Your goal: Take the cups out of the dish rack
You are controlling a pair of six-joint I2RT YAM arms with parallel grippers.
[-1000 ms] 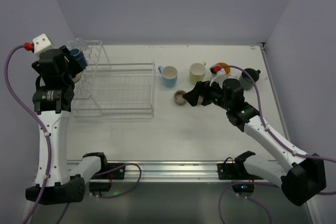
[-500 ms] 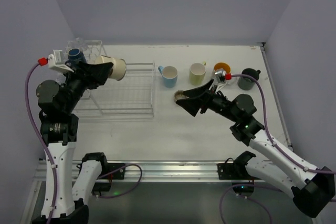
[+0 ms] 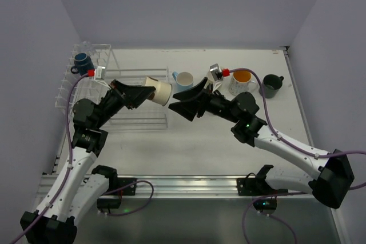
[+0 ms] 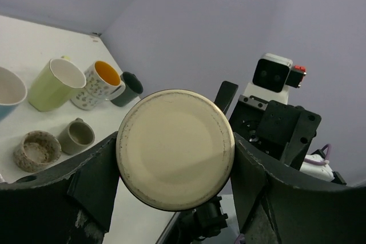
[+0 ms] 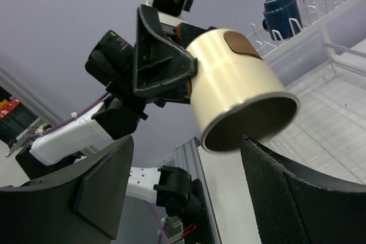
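My left gripper (image 3: 150, 91) is shut on the cream cup (image 3: 160, 91) and holds it on its side in the air over the right end of the white wire dish rack (image 3: 137, 74). In the left wrist view the cup's base (image 4: 174, 147) fills the space between my fingers (image 4: 94, 181). My right gripper (image 3: 182, 107) is open and faces the cup's mouth (image 5: 240, 84), a little apart from it. A navy cup (image 3: 82, 61) hangs on the rack's prongs. The light blue cup (image 3: 183, 78), orange-inside cup (image 3: 242, 81) and dark green cup (image 3: 270, 86) stand on the table.
In the left wrist view a yellow-green cup (image 4: 54, 84) and two small grey-brown cups (image 4: 77, 135) (image 4: 37, 150) stand on the table under the right arm. The right wrist view shows the rack's basket (image 5: 343, 84) below the cup.
My left arm has swung away from the rack's prongs to the right, carrying the cream cup. My right arm has moved left from the table cups towards it, jaws open.
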